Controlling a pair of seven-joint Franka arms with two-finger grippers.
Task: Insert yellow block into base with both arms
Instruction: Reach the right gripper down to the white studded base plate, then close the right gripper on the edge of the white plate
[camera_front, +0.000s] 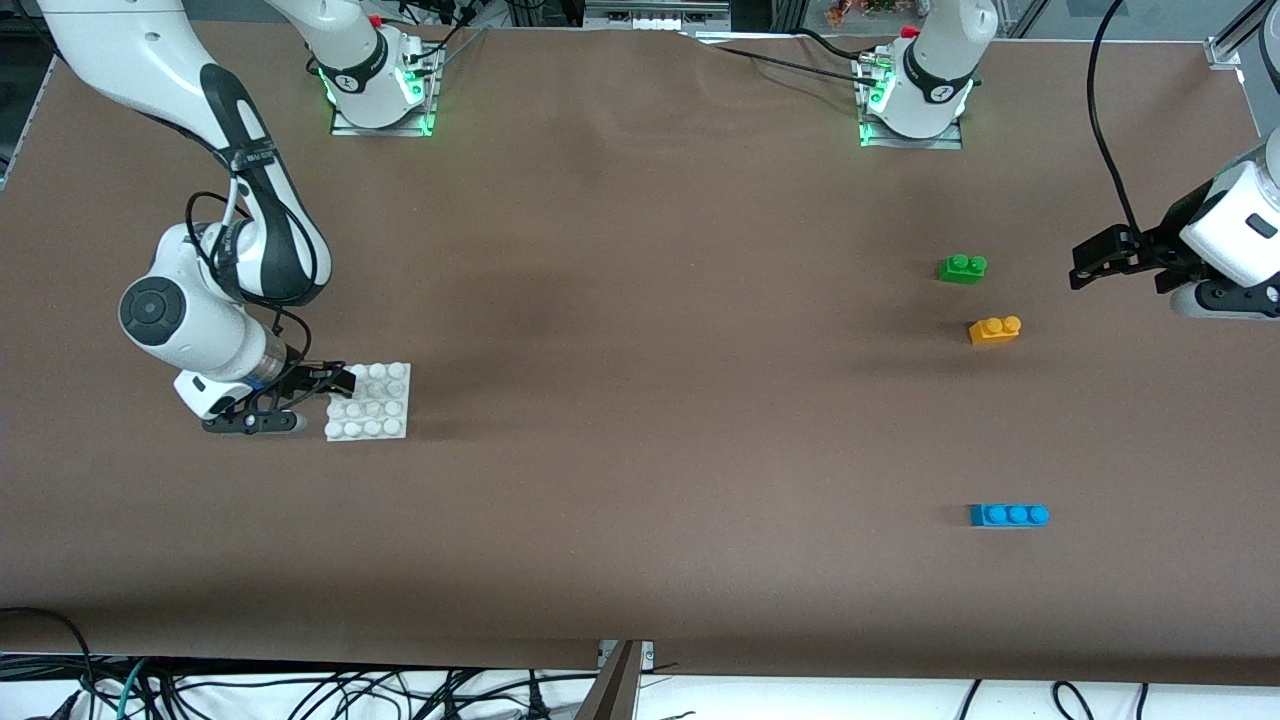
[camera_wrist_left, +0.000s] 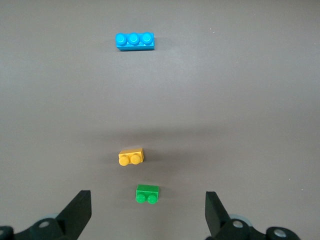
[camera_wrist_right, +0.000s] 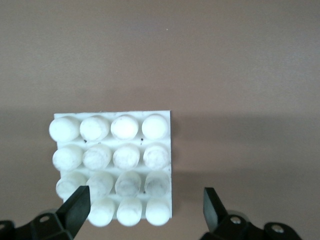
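In the front view, the right tool (camera_front: 335, 385) is seen low at the edge of the base (camera_front: 368, 402), a flat square white plastic plate covered in rounded studs, lying on the brown counter (camera_front: 640, 400) toward the right arm's end. The left tool (camera_front: 1085, 262) is held above the counter at the left arm's end, near the green brick (camera_front: 962, 268). The yellow block (camera_front: 994, 330), a small glossy two-stud brick, lies just nearer the camera than the green one; the blue brick (camera_front: 1008, 515), longer with three studs, lies nearer again.

In the left wrist view, the left tool (camera_wrist_left: 148, 210) is shown spread wide and empty, with the green brick (camera_wrist_left: 147, 194), yellow block (camera_wrist_left: 131, 157) and blue brick (camera_wrist_left: 135, 41) resting apart from one another.

In the right wrist view, the right tool (camera_wrist_right: 146, 206) is shown spread wide with nothing gripped, one finger (camera_wrist_right: 77, 205) overlapping a corner stud of the base (camera_wrist_right: 114, 167).
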